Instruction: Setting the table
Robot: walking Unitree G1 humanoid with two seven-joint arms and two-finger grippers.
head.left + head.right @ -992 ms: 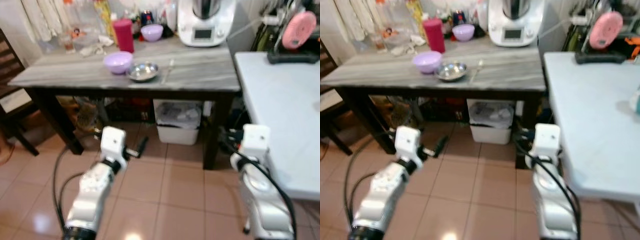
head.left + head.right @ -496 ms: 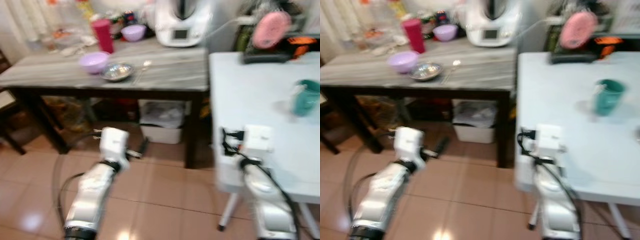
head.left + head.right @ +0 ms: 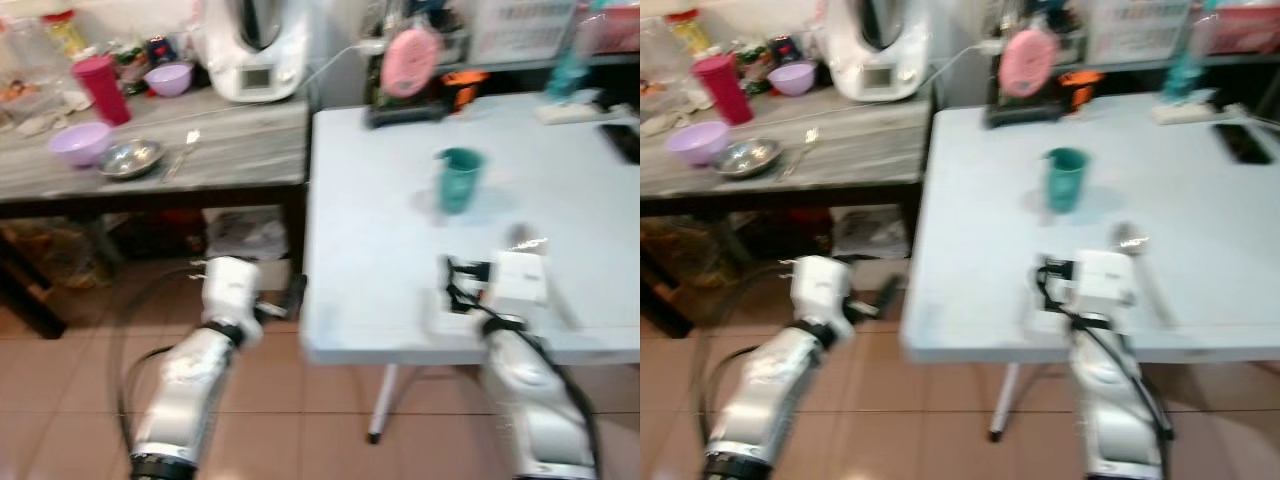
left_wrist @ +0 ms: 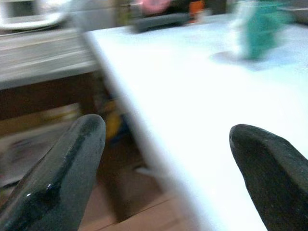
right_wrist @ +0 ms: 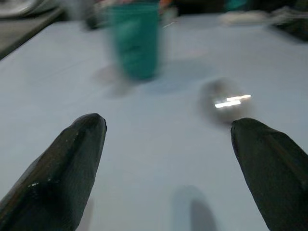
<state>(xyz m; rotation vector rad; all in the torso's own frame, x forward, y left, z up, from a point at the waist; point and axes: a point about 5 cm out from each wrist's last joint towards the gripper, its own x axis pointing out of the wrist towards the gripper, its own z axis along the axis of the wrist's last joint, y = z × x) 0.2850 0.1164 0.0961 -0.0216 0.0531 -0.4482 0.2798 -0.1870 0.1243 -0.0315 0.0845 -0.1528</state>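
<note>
white table (image 3: 400, 260) near half has spoon | teal cup (image 3: 459, 178) mid-table

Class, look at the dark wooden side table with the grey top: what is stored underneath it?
Under the side table, near its right leg, sits a white bin with crumpled light material inside. Farther left the space is dark and blurred; some yellowish clutter shows, but it cannot be identified.
</note>
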